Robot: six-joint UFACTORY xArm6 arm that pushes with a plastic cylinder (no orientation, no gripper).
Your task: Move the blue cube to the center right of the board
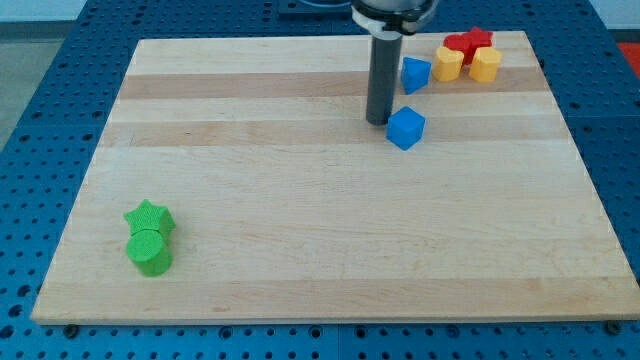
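Observation:
The blue cube (pixel 406 128) lies on the wooden board (pixel 330 220), right of centre in the upper part. My tip (pixel 378 122) is just to the cube's left, very close or touching. A second blue block (pixel 415 74), shape unclear, lies above the cube, right of the rod.
Near the view's top right corner of the board sit a red star-like block (pixel 470 42) and two yellow blocks (pixel 448 64) (pixel 485 65). At the view's lower left lie a green star (pixel 149 217) and a green cylinder (pixel 150 252), touching each other.

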